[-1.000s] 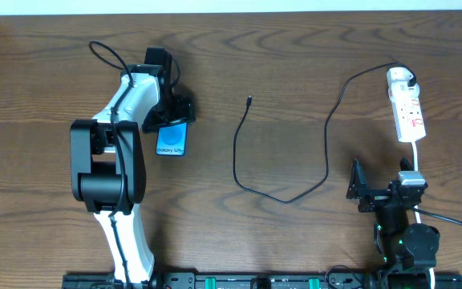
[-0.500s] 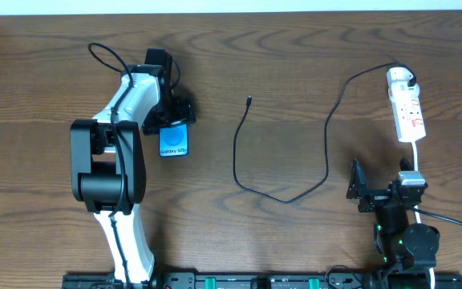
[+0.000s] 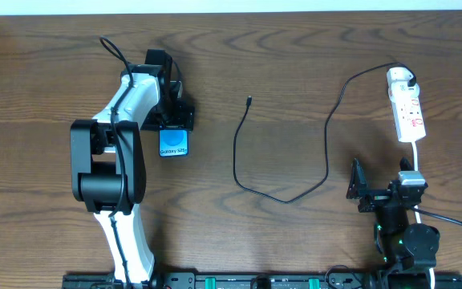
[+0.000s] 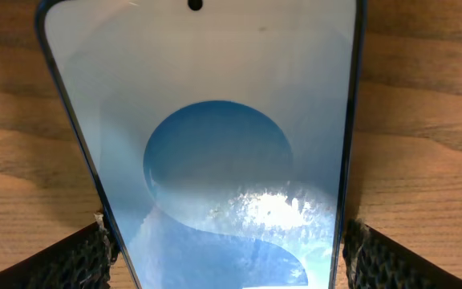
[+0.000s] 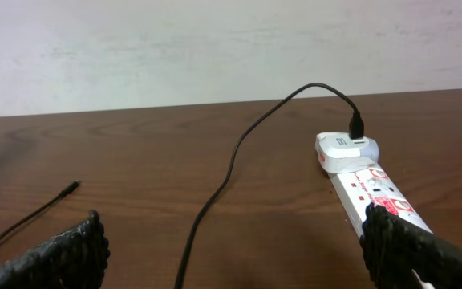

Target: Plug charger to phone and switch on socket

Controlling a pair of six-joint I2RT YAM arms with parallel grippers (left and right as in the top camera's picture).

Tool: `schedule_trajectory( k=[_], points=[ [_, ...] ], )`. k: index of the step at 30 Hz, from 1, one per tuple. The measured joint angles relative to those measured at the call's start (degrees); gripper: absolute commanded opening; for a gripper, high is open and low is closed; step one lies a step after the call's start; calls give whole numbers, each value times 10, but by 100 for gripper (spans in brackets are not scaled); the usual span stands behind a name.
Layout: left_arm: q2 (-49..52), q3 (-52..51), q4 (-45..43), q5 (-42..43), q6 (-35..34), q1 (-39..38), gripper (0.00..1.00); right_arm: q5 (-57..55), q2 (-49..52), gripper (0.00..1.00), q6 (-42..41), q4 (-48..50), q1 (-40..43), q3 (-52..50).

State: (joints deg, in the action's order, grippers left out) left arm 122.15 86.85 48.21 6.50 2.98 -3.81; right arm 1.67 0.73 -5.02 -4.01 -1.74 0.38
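The left gripper [image 3: 173,122] clamps the phone [image 3: 173,143] by its long edges, at the table's [image 3: 295,64] ten o'clock. The right gripper [image 3: 358,191] sits spread wide, the socket [image 3: 406,112] at its one o'clock, the charger [image 3: 239,160] slack between the two grippers.

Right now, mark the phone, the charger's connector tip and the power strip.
phone [image 3: 173,144]: overhead view, lit screen.
charger connector tip [image 3: 249,100]: overhead view, free cable end.
power strip [image 3: 408,114]: overhead view, middle of white body.
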Motion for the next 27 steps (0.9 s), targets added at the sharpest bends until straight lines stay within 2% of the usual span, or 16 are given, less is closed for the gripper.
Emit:
schedule_trajectory(
  k=[15,27],
  points=[
    [0,0,13,0,74,0,91,0,0,99,0,0,0,0],
    [0,0,13,0,80,0,91,0,0,99,0,0,0,0]
  ],
)
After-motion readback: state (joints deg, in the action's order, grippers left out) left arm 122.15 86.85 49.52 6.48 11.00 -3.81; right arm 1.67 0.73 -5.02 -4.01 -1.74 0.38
